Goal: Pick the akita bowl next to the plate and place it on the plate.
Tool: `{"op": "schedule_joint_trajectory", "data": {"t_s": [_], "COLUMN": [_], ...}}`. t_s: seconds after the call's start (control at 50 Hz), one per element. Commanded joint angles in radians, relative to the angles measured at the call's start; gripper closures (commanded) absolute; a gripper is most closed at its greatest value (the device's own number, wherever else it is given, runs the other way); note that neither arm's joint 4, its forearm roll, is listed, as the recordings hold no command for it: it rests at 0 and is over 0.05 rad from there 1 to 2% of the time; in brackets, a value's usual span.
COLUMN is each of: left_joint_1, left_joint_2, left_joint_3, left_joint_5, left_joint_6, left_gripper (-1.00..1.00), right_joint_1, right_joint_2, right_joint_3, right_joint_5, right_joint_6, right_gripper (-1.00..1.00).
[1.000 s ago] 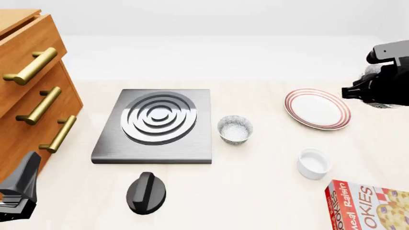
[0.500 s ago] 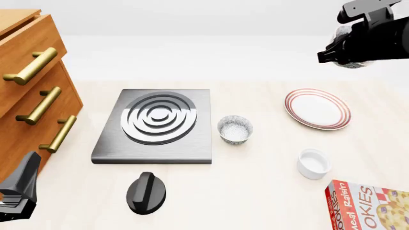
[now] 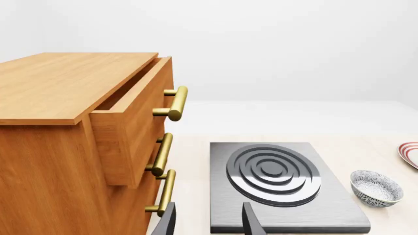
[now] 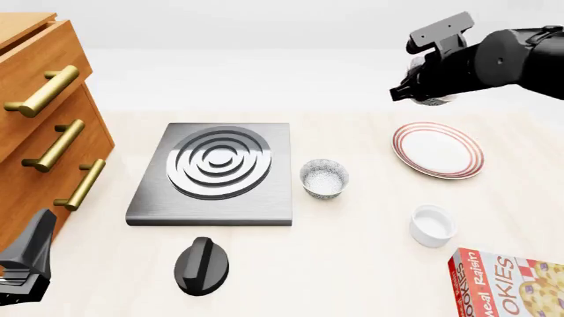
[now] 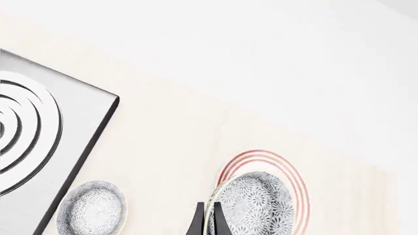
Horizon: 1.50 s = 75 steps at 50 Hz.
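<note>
My right gripper (image 5: 207, 224) is shut on the rim of the akita bowl (image 5: 251, 205), a dark speckled bowl held in the air. In the right wrist view the bowl hangs over the plate (image 5: 261, 155), whose red rings show behind it. From the front, the right gripper (image 4: 423, 89) is raised beyond the plate (image 4: 438, 150), and only a speckled sliver of the bowl (image 4: 434, 100) shows under the arm. The left gripper (image 4: 22, 264) rests open and empty at the near left, fingers (image 3: 251, 223) apart.
A look-alike speckled bowl (image 4: 324, 177) stands between the grey stove plate (image 4: 216, 172) and the plate. A white cup (image 4: 432, 224), a cookie box (image 4: 506, 284) and a black knob (image 4: 201, 264) lie nearer. A wooden drawer cabinet (image 4: 44, 132) fills the left.
The right arm has risen and swung left with the bowl, from the table's right edge to above and beyond the plate. The left arm has not moved.
</note>
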Motion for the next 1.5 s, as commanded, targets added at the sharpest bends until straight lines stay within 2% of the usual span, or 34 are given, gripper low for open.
{"op": "schedule_joint_trajectory", "data": {"t_s": [0.02, 0.6, 0.84, 1.18, 1.24, 1.28, 1.34, 1.5], "left_joint_1": [0.000, 0.000, 0.000, 0.000, 0.000, 0.000, 0.000, 0.000], "left_joint_2": [0.000, 0.000, 0.000, 0.000, 0.000, 0.000, 0.000, 0.000], "left_joint_3": [0.000, 0.000, 0.000, 0.000, 0.000, 0.000, 0.000, 0.000], "left_joint_5": [0.000, 0.000, 0.000, 0.000, 0.000, 0.000, 0.000, 0.000], "left_joint_6": [0.000, 0.000, 0.000, 0.000, 0.000, 0.000, 0.000, 0.000], "left_gripper": [-1.00, -1.00, -1.00, -1.00, -1.00, -1.00, -1.00, -1.00], "right_joint_1": [-0.001, -0.075, -0.125, -0.153, -0.154, -0.155, -0.157, -0.170], "right_joint_2": [0.074, 0.189, 0.216, 0.265, 0.291, 0.287, 0.309, 0.325], "right_joint_3": [0.000, 0.038, 0.043, 0.048, 0.064, 0.058, 0.078, 0.088], "right_joint_5": [-0.027, -0.094, -0.106, -0.140, -0.176, -0.160, -0.197, -0.212], "right_joint_6": [-0.003, -0.028, -0.055, -0.055, -0.052, -0.052, -0.051, -0.051], "right_gripper": [1.00, 1.00, 1.00, 1.00, 1.00, 1.00, 1.00, 1.00]}}
